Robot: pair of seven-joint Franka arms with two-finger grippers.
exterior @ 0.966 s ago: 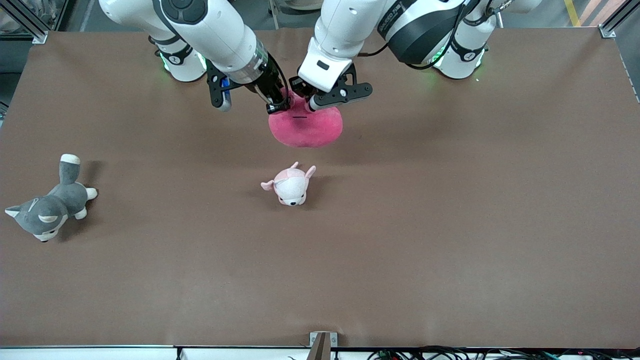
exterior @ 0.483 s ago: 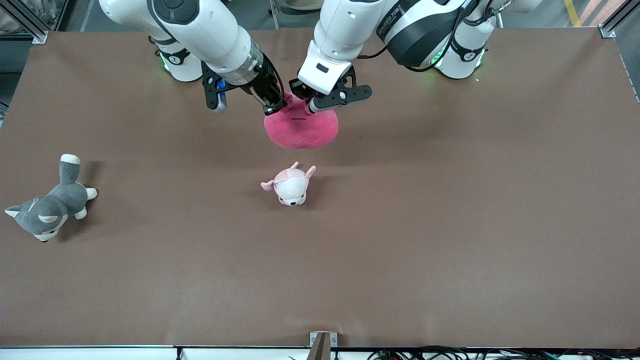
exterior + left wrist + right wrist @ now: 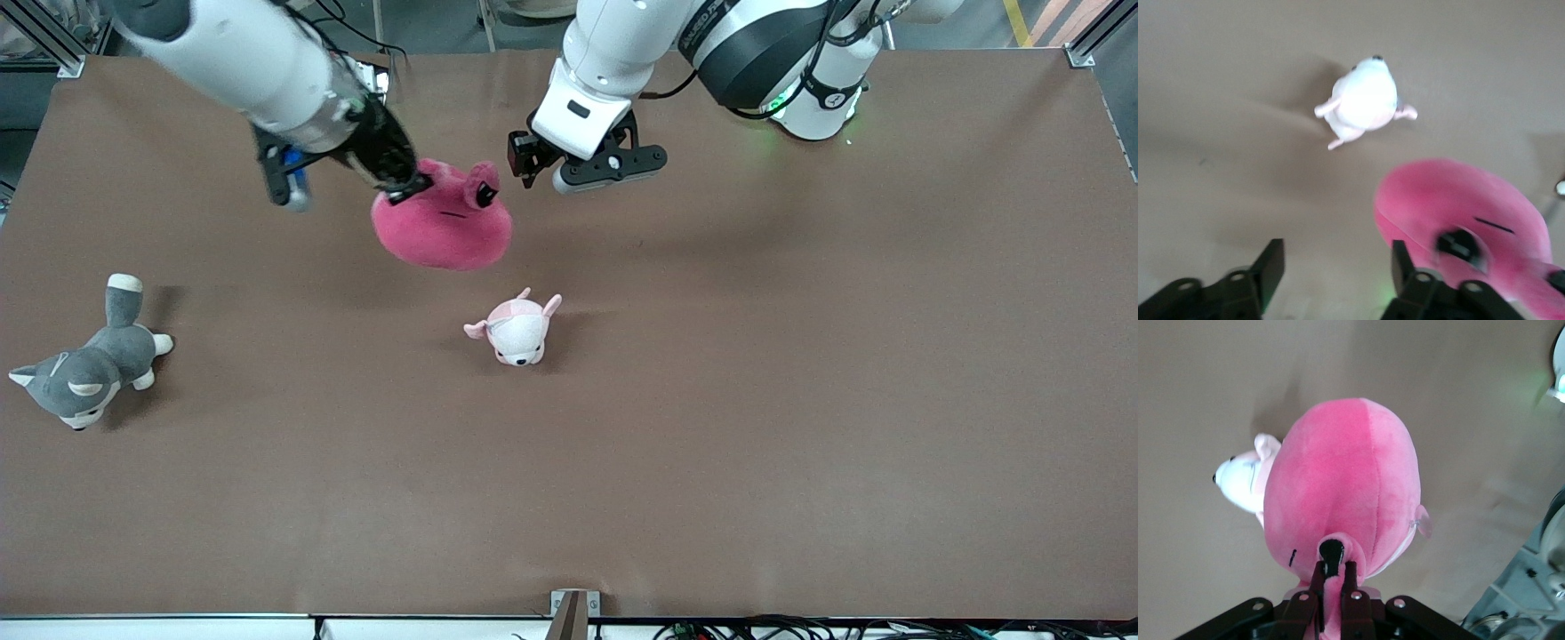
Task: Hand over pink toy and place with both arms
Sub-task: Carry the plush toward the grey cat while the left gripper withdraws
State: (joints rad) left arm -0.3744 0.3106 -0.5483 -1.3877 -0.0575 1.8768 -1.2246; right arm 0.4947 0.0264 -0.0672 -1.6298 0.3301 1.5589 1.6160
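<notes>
The pink toy (image 3: 442, 229) hangs in the air, held by one bulging eye stalk in my shut right gripper (image 3: 406, 185). In the right wrist view the toy (image 3: 1345, 490) dangles below the gripper (image 3: 1335, 577), whose fingers pinch the pink stalk under the dark eye. My left gripper (image 3: 544, 173) hovers beside the toy toward the left arm's end, open and holding nothing. The left wrist view shows its fingers (image 3: 1270, 265) spread wide around bare table, with the toy (image 3: 1458, 207) off to one side of the gripper (image 3: 1336, 267).
A small pale pink-and-white plush (image 3: 516, 331) lies on the brown table (image 3: 800, 400), nearer to the front camera than the held toy. A grey-and-white dog plush (image 3: 84, 373) lies at the right arm's end.
The left gripper has opened and let go of the pink toy. The right arm has carried the toy away toward its own end of the table.
</notes>
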